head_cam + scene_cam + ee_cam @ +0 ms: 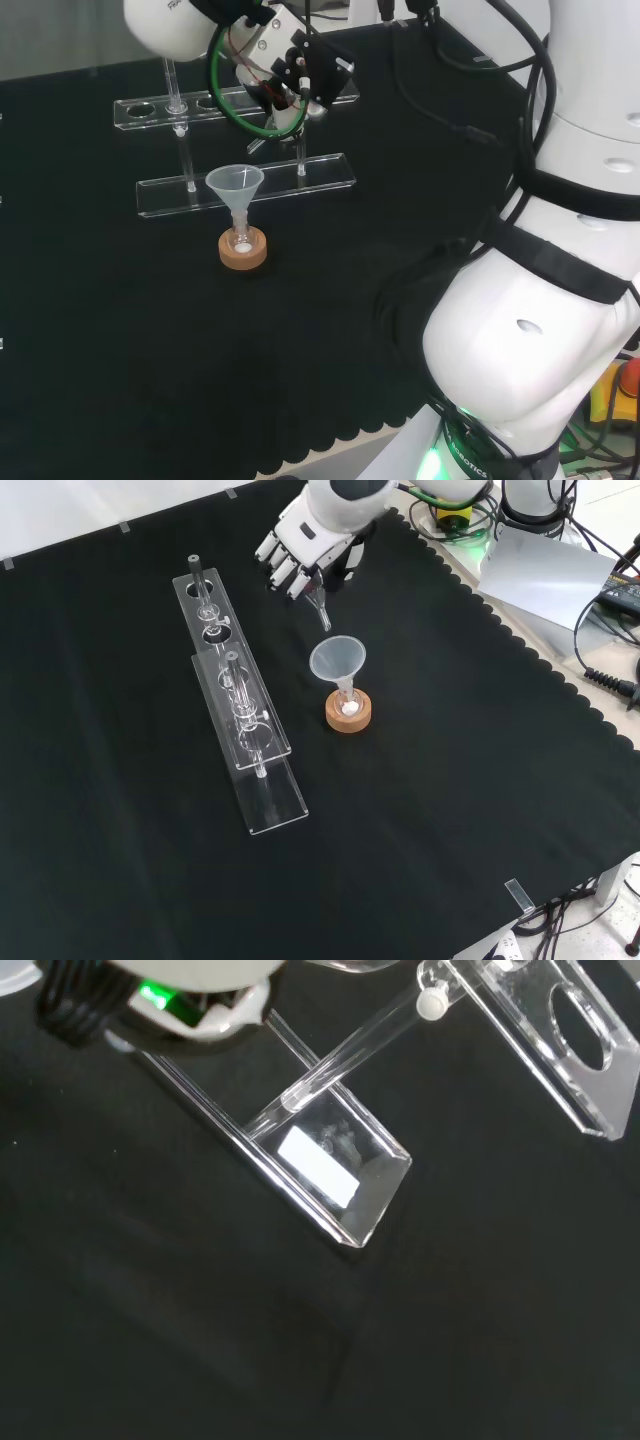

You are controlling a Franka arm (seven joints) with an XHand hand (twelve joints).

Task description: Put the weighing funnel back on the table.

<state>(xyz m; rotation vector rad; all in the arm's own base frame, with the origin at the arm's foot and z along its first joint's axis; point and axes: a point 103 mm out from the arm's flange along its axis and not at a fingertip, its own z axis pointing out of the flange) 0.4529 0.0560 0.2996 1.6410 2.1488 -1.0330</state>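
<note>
Hand: fingers curled, pinching the weighing funnel, which hangs stem down beneath them, off the cloth. Near the hand: funnel over a cork ring. Farther to the side: clear rack. Risk: lowering here could strike the funnel and tip it. Surface: black cloth. Cables lie past its scalloped edge.

The black-clothed table carries a clear rack at the front view's left, and a cork ring to its right.
</note>
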